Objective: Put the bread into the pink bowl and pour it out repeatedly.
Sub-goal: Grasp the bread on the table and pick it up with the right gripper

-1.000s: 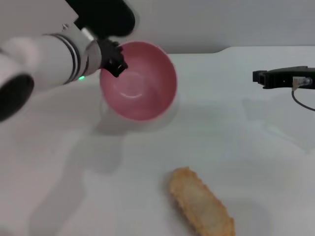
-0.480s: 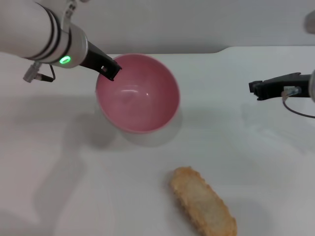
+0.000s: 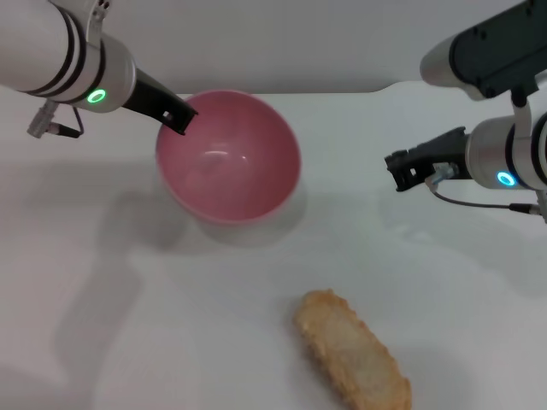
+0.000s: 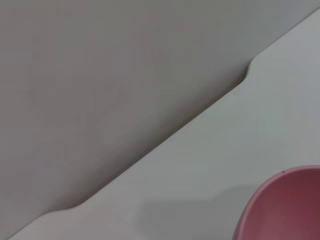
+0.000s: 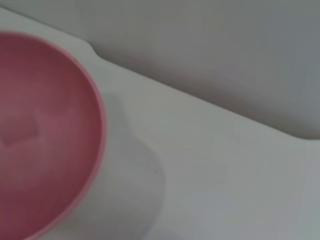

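Observation:
The pink bowl (image 3: 226,154) is held up above the back of the white table (image 3: 128,282), mouth up and leaning slightly, with nothing inside it. My left gripper (image 3: 177,116) is shut on the bowl's far left rim. The bread (image 3: 350,363) lies on the table at the front, well apart from the bowl, pale side up. Out to the right of the bowl and above the table hangs my right gripper (image 3: 400,171), holding nothing. A part of the bowl (image 4: 285,205) shows in the left wrist view, and the right wrist view looks into the bowl (image 5: 45,135).
The table's back edge (image 3: 342,90) runs just behind the bowl, with a step in it at the right. A grey wall (image 3: 299,43) stands beyond it.
The bowl has swung from a steep tilt back to nearly upright and shifted a little left. My right arm has come in from the right edge toward the middle. The bread has not moved.

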`<action>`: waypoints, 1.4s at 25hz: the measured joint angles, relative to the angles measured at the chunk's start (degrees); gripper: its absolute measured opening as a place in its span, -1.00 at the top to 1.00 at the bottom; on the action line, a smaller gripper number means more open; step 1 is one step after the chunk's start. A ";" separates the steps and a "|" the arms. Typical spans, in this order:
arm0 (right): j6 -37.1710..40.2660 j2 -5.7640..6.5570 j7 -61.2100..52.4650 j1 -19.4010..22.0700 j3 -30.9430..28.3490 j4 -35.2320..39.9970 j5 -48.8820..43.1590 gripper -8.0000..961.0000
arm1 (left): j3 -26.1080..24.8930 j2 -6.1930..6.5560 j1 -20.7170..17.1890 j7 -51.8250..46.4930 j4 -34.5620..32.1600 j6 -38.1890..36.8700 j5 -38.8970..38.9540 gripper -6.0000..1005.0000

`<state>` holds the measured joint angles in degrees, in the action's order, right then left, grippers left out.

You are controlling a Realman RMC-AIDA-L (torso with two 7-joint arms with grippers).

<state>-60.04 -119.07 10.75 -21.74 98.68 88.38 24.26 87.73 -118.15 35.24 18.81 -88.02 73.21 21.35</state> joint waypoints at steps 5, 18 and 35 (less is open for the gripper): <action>-0.38 -0.14 -2.10 0.56 0.70 1.88 1.77 0.63 | -1.92 0.03 1.05 0.00 5.17 -2.69 -3.14 0.90; 2.26 -0.37 -7.91 1.43 12.83 0.40 8.38 0.06 | -4.15 0.03 2.32 0.28 8.16 -4.87 -4.61 0.90; 3.02 -0.47 -16.62 3.16 21.96 3.64 2.45 -0.39 | -4.15 0.03 2.10 0.26 8.89 -5.99 -4.56 0.90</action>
<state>-57.02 -119.54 -5.86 -18.59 120.64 92.02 26.72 83.58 -118.13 37.34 19.07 -79.13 67.21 16.79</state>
